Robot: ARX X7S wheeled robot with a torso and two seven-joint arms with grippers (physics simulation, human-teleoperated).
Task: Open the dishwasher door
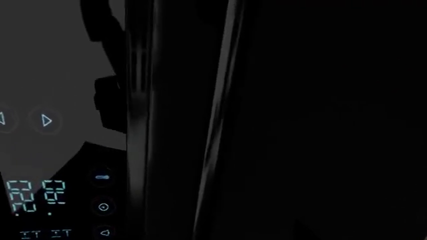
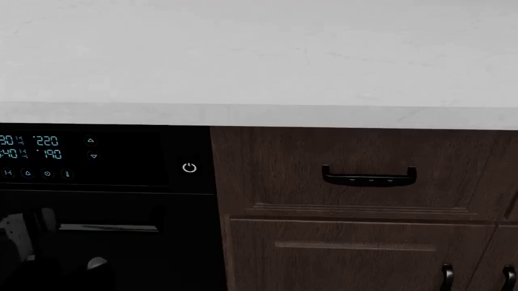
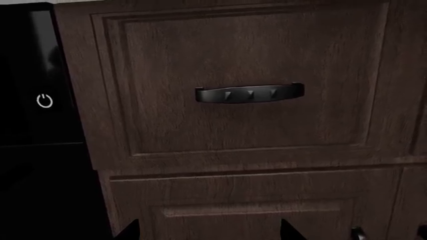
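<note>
The dishwasher door [image 2: 121, 254] is a glossy black panel at the lower left of the head view, with a thin grey bar handle [image 2: 109, 228]. Above it runs the black control strip [image 2: 121, 159] with cyan digits and a white power icon [image 2: 188, 167]. Part of my left arm [image 2: 16, 239] shows dimly in front of the door, left of the handle. The left wrist view is very dark and close to the door [image 1: 320, 125]. The handle [image 1: 220, 115] shows as a grey streak beside the cyan digits [image 1: 37, 195], and the jaws are lost in the black. My right gripper [image 3: 208, 234] is open and empty, facing a brown cabinet.
A white countertop [image 2: 259, 60] overhangs the fronts. Right of the dishwasher are dark brown wood fronts: a drawer [image 2: 364, 145] with a black handle [image 2: 369, 176], seen close in the right wrist view [image 3: 249, 93], and cabinet doors below with black handles [image 2: 446, 276].
</note>
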